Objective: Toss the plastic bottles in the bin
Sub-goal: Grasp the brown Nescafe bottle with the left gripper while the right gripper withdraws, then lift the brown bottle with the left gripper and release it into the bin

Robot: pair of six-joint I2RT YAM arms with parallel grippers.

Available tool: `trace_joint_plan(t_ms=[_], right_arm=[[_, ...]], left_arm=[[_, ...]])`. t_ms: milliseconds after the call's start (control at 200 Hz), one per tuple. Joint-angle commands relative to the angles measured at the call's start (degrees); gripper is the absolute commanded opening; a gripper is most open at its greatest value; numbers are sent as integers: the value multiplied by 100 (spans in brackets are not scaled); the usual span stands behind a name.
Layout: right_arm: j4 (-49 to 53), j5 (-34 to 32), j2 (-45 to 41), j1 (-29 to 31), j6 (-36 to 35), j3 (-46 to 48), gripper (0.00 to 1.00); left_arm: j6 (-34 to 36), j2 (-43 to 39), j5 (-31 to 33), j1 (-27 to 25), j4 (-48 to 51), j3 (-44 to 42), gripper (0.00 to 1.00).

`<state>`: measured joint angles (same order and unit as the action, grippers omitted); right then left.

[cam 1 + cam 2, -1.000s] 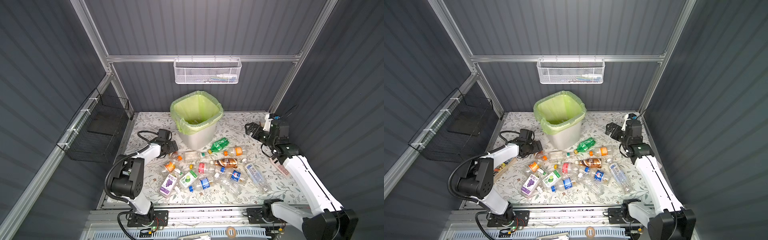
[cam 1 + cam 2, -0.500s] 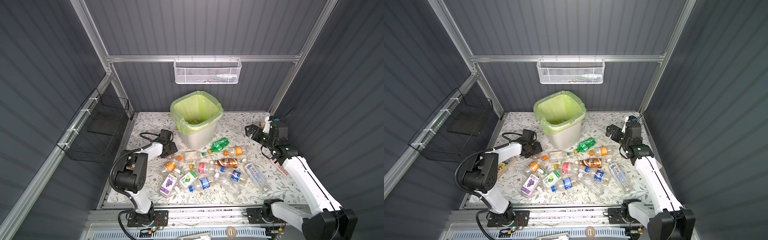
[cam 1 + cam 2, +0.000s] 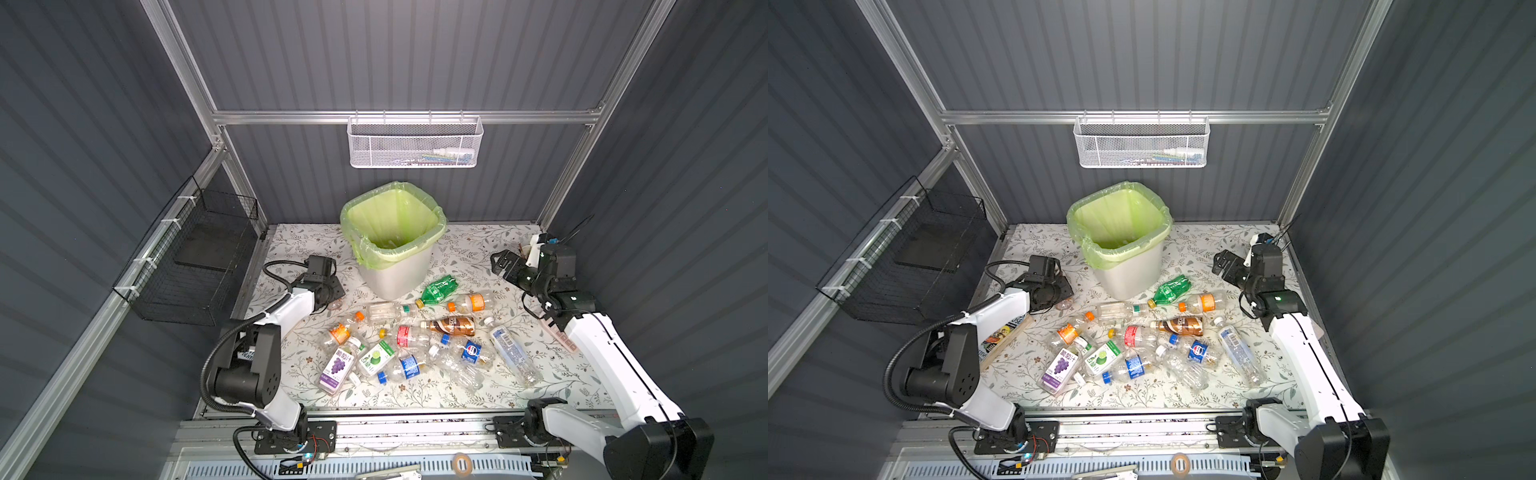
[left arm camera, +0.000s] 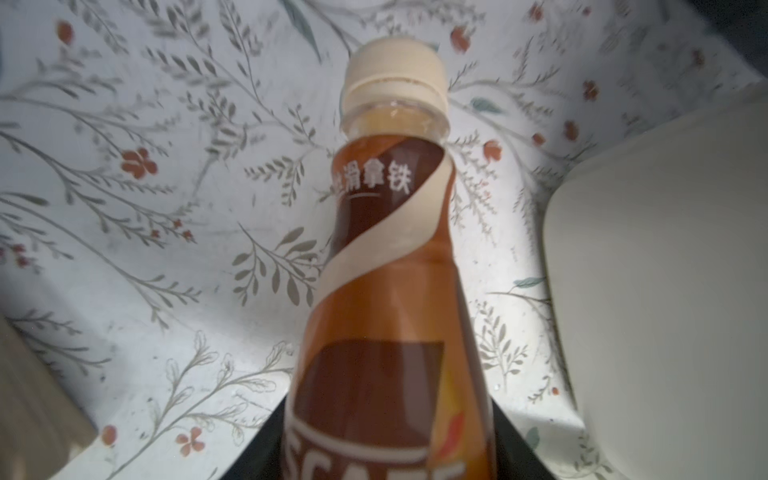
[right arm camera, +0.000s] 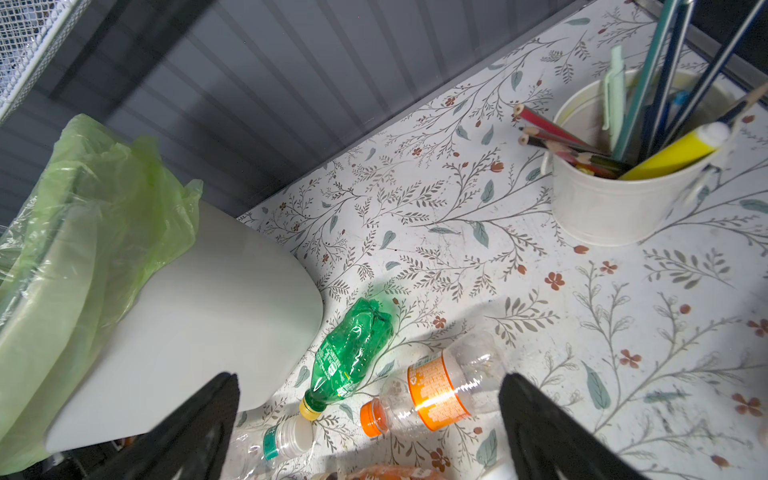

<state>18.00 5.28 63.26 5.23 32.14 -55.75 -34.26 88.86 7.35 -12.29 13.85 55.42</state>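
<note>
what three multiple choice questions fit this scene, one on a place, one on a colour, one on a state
1. Where does the green bottle lie?
A. inside the bin
B. on the table beside the bin
C. in the white mesh basket

2. What colour is the cap of the brown bottle in the left gripper?
A. orange
B. blue
C. cream

3. How is the right gripper?
A. open, holding nothing
B. shut on the green bottle
C. shut on the pen cup

Answers:
1 B: both top views show it on its side on the table, by the bin's base.
2 C: the left wrist view shows a cream cap.
3 A: in the right wrist view its fingers stand wide apart, gripping nothing.
</note>
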Motion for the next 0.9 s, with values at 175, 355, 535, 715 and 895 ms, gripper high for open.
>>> trace_joint_plan(t_ms=[175, 355, 535, 715, 895], right_arm=[[-118, -132, -189, -75, 71, 181, 99], [-247, -125, -320, -110, 142, 299, 99], [-276, -77, -418, -111, 154, 369, 99], [-111, 37, -441, -119, 122, 368, 99], [792, -308, -622, -186, -230, 253, 99]], left_arm=[[568, -1540, 962, 130, -72, 459, 54], [1248, -1647, 864, 145, -179, 1575, 52], [1861, -1113, 341, -428, -241, 2856, 45], [2113, -137, 5, -1193, 638, 4158, 49], [2397, 245, -21, -1389, 1524, 4951, 88]])
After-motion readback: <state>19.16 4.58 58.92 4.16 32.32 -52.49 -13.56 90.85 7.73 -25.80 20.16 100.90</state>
